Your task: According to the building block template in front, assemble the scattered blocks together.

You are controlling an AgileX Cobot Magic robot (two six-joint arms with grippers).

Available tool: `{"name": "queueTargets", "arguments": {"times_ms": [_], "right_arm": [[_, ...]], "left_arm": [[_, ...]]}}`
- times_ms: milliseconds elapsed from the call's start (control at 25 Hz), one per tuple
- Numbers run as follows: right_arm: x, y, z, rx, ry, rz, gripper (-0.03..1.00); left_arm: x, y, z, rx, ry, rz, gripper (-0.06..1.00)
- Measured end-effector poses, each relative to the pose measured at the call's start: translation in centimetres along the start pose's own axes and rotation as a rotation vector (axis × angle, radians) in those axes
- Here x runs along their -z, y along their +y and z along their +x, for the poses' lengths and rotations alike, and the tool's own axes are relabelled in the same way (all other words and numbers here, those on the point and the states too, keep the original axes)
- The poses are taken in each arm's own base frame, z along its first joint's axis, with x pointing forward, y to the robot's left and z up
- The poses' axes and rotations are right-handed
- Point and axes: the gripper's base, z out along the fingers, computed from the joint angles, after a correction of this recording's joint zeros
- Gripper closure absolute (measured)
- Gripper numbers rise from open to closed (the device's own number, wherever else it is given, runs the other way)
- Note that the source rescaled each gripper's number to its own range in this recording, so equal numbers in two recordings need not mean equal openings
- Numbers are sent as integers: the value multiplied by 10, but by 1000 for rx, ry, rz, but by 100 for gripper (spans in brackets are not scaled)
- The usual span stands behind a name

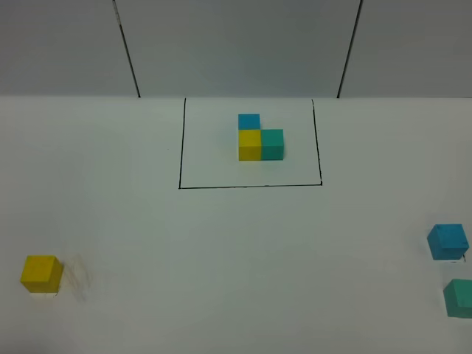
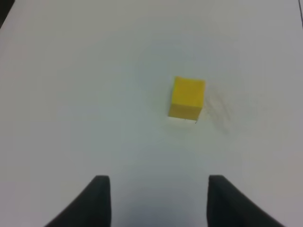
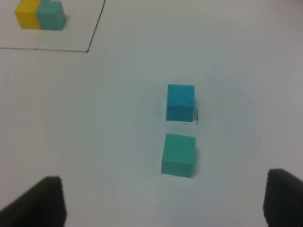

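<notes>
The template (image 1: 259, 139) is an L of sky-blue, yellow and teal-green cubes inside a black drawn rectangle (image 1: 251, 186) at the table's far middle; part of it shows in the right wrist view (image 3: 40, 14). The loose yellow cube (image 1: 40, 273) sits at the near left, also in the left wrist view (image 2: 187, 97), ahead of my open, empty left gripper (image 2: 158, 198). The loose sky-blue cube (image 1: 448, 242) (image 3: 180, 102) and teal-green cube (image 1: 460, 298) (image 3: 178, 154) sit at the near right, close together, ahead of my open, empty right gripper (image 3: 165, 205). Neither gripper shows in the exterior view.
The white table (image 1: 236, 258) ends at a grey back wall (image 1: 236, 44) with two dark vertical seams. A faint smudge (image 1: 77, 279) marks the surface beside the yellow cube.
</notes>
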Motion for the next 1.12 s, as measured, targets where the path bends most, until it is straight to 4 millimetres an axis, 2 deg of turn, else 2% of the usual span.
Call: {"name": "queueTargets", "arguments": {"times_ms": [160,320,440,520,680,920,1120], "right_arm": [[0,0,0,1,0,0,25],[0,0,0,1,0,0,25],[0,0,0,1,0,0,25],[0,0,0,0,0,0,25],[0,0,0,0,0,0,25],[0,0,0,0,0,0,25],[0,0,0,0,0,0,25]], "left_arm": [[-14,-4,-34,11,70,15,50],[-38,-6,-65,11,178,7,24],[-62,-8,-84,11,274,1,12],[-78,-8,-92,12,316,-3,9],[-122,-9,-100,11,390,-8,8],[-176,-17,-96,10,500,72,9],[-207,-25,-89,34,555,154,10]]}}
